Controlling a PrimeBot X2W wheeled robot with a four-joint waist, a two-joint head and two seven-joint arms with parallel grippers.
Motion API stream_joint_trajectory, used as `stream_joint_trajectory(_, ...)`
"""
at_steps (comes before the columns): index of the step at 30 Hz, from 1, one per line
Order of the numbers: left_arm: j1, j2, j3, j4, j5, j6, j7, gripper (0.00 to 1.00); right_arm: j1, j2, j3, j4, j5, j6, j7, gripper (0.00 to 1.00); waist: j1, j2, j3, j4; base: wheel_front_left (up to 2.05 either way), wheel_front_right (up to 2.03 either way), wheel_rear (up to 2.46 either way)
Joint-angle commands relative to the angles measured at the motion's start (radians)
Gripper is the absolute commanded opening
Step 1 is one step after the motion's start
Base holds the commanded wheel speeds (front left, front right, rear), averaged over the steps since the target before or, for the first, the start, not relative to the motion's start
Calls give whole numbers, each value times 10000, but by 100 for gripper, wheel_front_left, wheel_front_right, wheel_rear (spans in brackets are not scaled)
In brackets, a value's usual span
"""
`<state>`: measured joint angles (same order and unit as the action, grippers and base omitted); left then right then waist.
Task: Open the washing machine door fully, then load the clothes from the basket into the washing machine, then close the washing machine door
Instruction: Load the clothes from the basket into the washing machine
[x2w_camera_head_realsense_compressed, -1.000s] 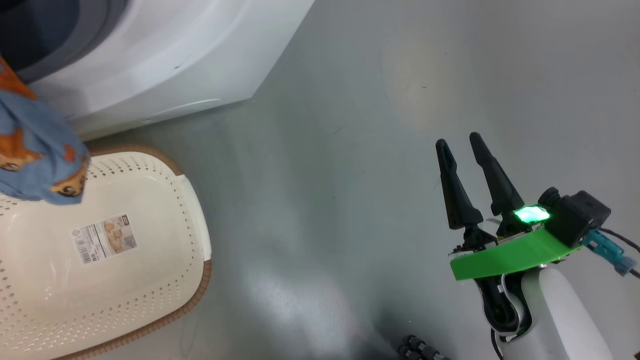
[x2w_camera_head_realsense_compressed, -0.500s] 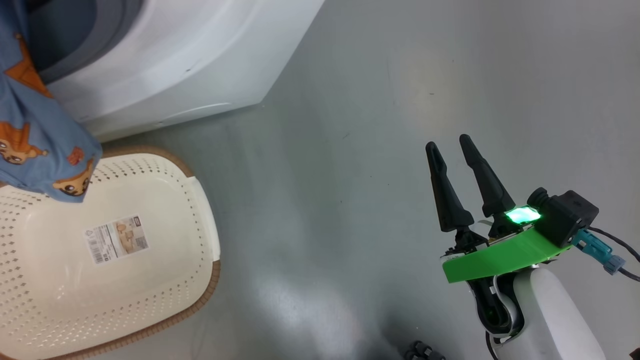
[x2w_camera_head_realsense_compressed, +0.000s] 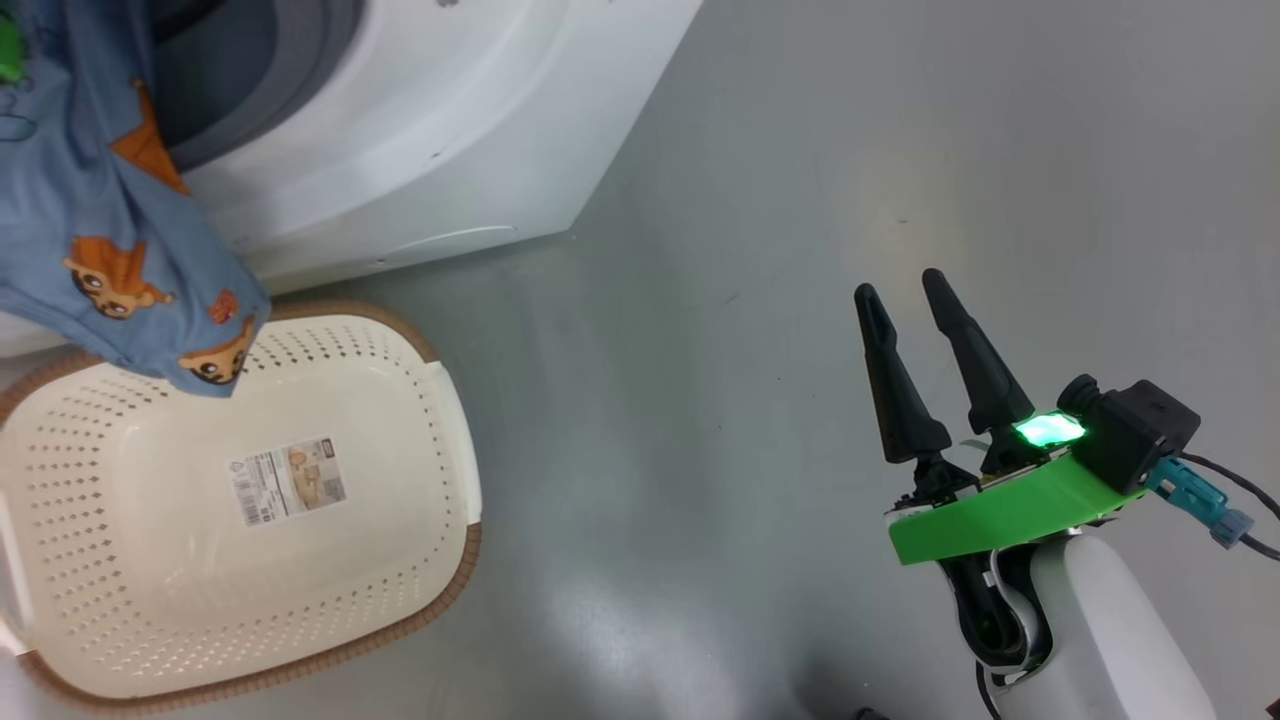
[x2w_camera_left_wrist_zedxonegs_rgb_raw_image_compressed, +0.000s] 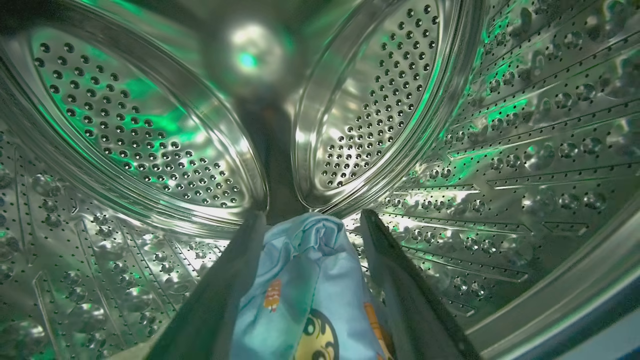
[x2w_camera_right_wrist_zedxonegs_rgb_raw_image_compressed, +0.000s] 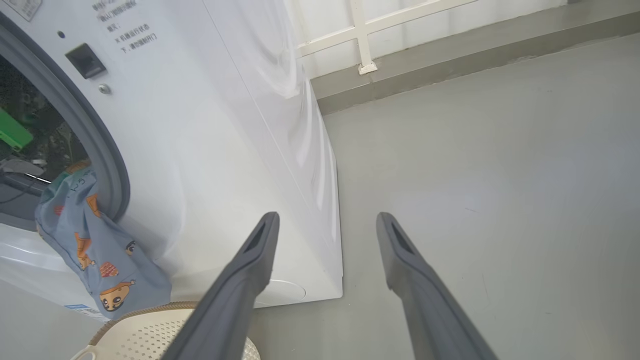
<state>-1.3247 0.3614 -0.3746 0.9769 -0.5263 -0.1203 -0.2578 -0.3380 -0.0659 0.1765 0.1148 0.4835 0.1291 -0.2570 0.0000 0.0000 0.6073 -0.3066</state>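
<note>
- While the left pincer (x2w_camera_left_wrist_zedxonegs_rgb_raw_image_compressed: 310, 220) stands spread deep in the steel drum (x2w_camera_left_wrist_zedxonegs_rgb_raw_image_compressed: 140, 125), the blue garment (x2w_camera_left_wrist_zedxonegs_rgb_raw_image_compressed: 305, 280) lies loose between its fingers, not pinched.
- Most of the garment hangs out of the washer (x2w_camera_head_realsense_compressed: 450, 130), down its front to just above the basket (x2w_camera_head_realsense_compressed: 400, 560); that weight could drag it all back out.
- Cloth may snag a finger when the arm withdraws; a door shut on the tail would jam.
- The left wrist view gives the cloth tip inside the drum; the head view gives the hanging tail.
- The right pincer (x2w_camera_head_realsense_compressed: 900, 285) is spread, holding nothing, over the floor (x2w_camera_head_realsense_compressed: 750, 200).
</note>
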Motion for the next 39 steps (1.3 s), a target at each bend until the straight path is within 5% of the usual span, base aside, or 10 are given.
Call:
stream_joint_trajectory(1, 325, 284, 230, -459, 10, -86, -39, 100, -19, -104, 106, -202, -134, 16, -48, 100, 0, 0, -149, 166, 0, 0, 0)
stream_joint_trajectory(27, 7389, 428, 2326, -7037, 423, 5, -39, 100, -9, -385, -143, -235, -20, 16, -48, 100, 0, 0, -956, 1113, 0, 0, 0)
stream_joint_trajectory(39, 10106, -201, 3355, -9316, 796, 188, -39, 100, -36, -462, -203, -395, -35, 16, -48, 100, 0, 0, -882, 1302, 0, 0, 0)
